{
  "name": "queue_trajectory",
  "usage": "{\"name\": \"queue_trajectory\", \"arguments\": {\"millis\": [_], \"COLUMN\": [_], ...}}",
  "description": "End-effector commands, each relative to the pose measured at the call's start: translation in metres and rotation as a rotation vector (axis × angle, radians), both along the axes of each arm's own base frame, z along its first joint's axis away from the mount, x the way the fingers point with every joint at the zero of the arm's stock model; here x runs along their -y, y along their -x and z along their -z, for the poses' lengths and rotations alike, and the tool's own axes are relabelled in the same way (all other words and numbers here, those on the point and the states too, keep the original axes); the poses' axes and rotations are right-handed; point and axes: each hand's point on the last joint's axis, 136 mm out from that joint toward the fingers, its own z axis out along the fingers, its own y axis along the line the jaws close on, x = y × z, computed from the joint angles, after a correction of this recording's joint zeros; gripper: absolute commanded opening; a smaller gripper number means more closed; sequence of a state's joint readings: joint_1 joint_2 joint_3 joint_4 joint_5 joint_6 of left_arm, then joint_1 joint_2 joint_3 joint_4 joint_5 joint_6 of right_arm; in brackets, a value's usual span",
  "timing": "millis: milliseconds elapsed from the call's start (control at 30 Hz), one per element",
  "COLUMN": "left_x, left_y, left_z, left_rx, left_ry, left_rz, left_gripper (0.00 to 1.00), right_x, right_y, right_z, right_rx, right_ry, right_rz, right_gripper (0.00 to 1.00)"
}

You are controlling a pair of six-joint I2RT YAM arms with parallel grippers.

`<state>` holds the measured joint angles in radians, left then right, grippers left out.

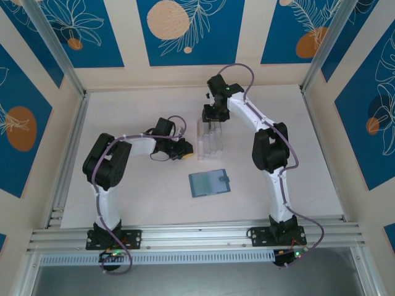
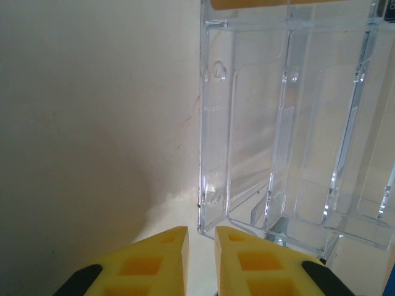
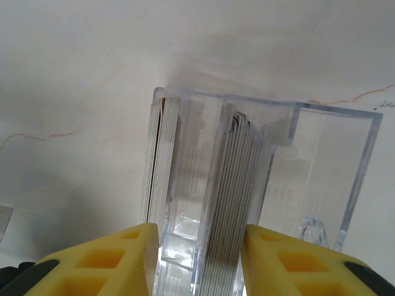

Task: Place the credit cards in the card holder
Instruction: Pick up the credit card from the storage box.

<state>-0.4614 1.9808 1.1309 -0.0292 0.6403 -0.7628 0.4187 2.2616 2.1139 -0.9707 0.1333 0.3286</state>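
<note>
Right pincer (image 3: 199, 239) straddles cards (image 3: 234, 203) in rack (image 3: 324, 160); wallet (image 1: 209, 182) apart.

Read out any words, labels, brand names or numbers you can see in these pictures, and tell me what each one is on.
No text can be read.
credit cards: edge-on in the clear rack, faces hidden.
card holder: too small from above to show any lettering.
wall panels: leaf and circle drawings, no words.
</note>
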Motion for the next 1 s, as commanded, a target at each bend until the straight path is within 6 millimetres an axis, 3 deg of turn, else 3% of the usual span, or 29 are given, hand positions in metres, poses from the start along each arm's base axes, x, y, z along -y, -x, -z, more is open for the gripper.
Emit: {"name": "queue_trajectory", "arguments": {"millis": [0,567,967], "left_x": [0.012,0.014,0.014], "left_y": [-0.006,-0.006,-0.005], "left_z": [-0.009,-0.005,-0.003], "left_rx": [0.017,0.010,0.004], "left_ry": [0.037,0.031,0.028], "left_rz": [0.017,0.018,0.016], "left_gripper": [0.18,0.17,0.17], "right_x": [-0.004,-0.004,0.002], "right_y": [0.001,0.003,0.004], "right_z": [0.007,-0.024,-0.032], "right_rx": [-0.047,-0.040,-0.031], "right_ry": [-0.029,-0.189,-0.209], "right_rz": [-0.018,-0.004,0.011], "right_gripper": [0.41,0.33,0.27]}}
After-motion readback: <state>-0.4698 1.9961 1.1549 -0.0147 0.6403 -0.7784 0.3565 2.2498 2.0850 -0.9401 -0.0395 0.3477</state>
